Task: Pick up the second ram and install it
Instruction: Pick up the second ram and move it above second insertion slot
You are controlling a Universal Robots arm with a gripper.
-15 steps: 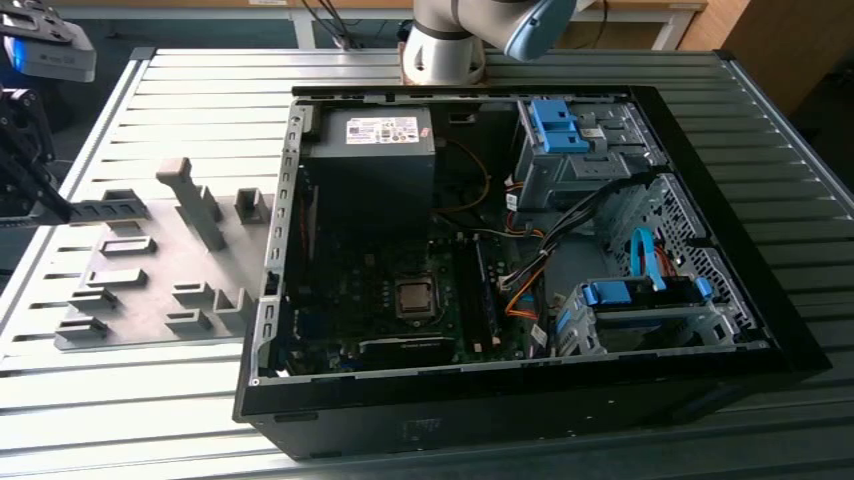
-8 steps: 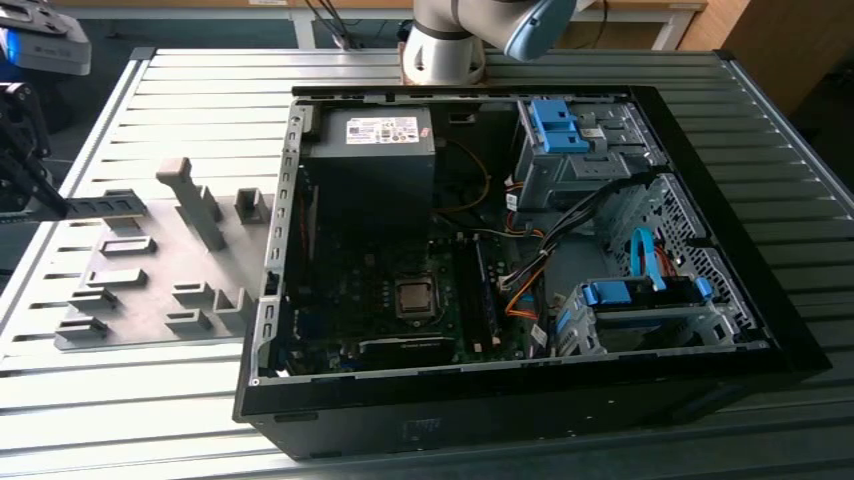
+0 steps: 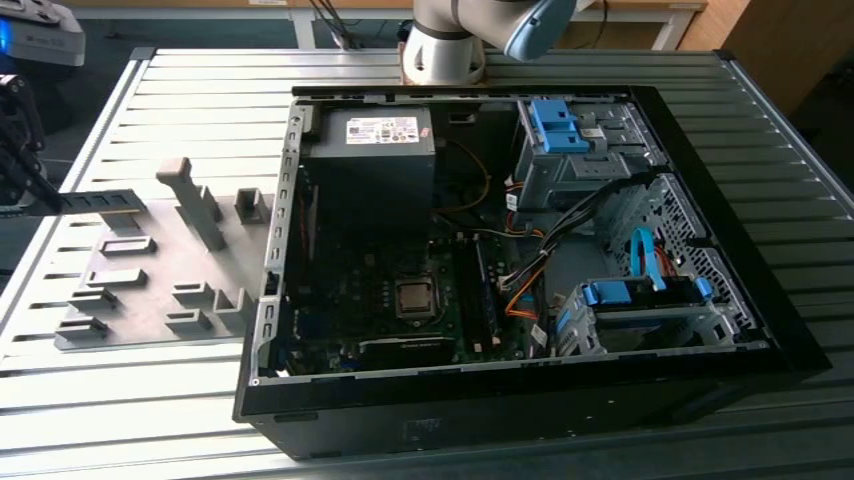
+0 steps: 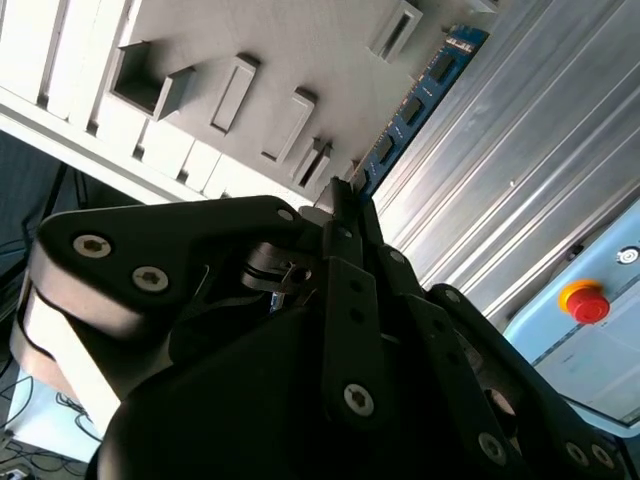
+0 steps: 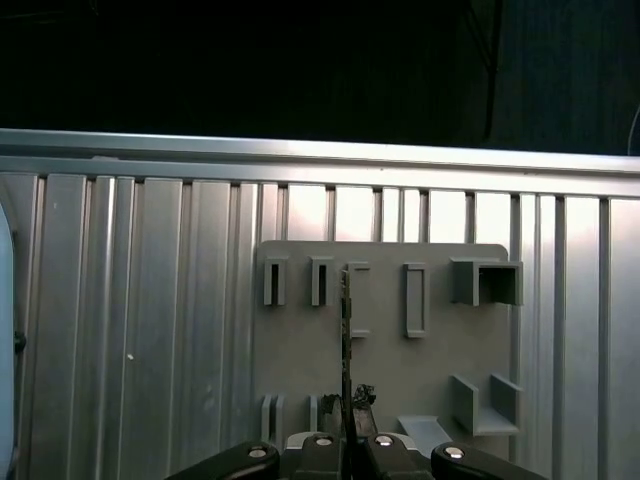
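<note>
One thin blue circuit-board stick, the second ram [image 4: 415, 105], carries dark chips along its face and appears edge-on in the first wrist view. The claw [image 4: 345, 205] grips one end. The stick is held over the grey fixture plate [image 3: 140, 320], at 9 o'clock from the open computer case [image 3: 747, 300] on the slatted worktop [image 3: 160, 420].

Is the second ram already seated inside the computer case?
No: in the second wrist view the second ram sticks out of the gripper, in front of the grey fixture plate.
</note>
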